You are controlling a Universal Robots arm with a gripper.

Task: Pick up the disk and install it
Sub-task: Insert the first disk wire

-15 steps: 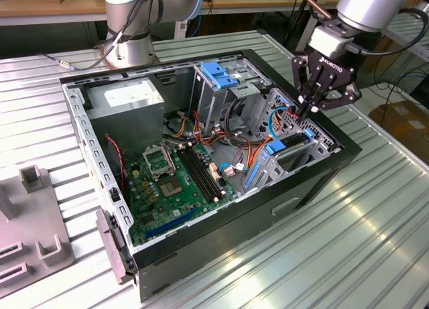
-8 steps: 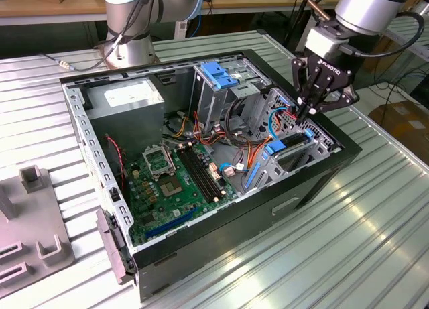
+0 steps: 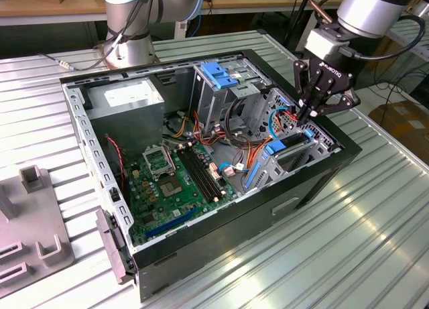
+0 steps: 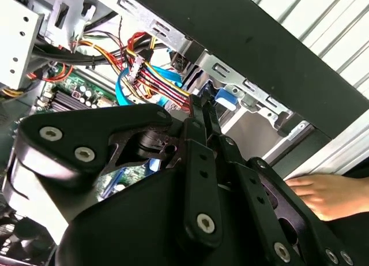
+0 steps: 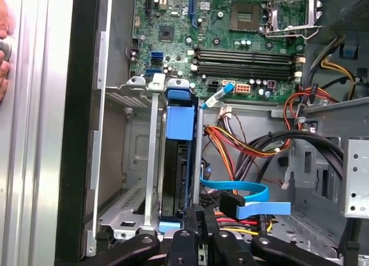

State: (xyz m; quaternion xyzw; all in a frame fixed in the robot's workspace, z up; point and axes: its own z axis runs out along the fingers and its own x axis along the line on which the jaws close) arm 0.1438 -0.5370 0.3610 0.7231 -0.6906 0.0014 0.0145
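One tool point(image 3: 314, 112) hangs over the open PC case point(image 3: 322, 171), by its drive cage at about 3 o'clock in the exterior view. Its fingers point(image 5: 199, 217) look nearly closed w/ something thin b/w them. Disk point(image 5: 179, 162) sits on edge in the cage slot, blue carrier tab up, right under the fingertips. Someone's hand point(image 4: 323, 194) rests on the counter point(image 3: 375, 235) beside the case.

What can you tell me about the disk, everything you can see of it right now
The disk stands on edge in a slot of the metal drive cage at the front corner of the open computer case. In the first wrist view it shows as a thin dark slab between two grey metal rails, with blue plastic carrier pieces along its edge. Its label face is hidden. The gripper sits at its near end, fingers drawn close together on something thin beside the carrier.
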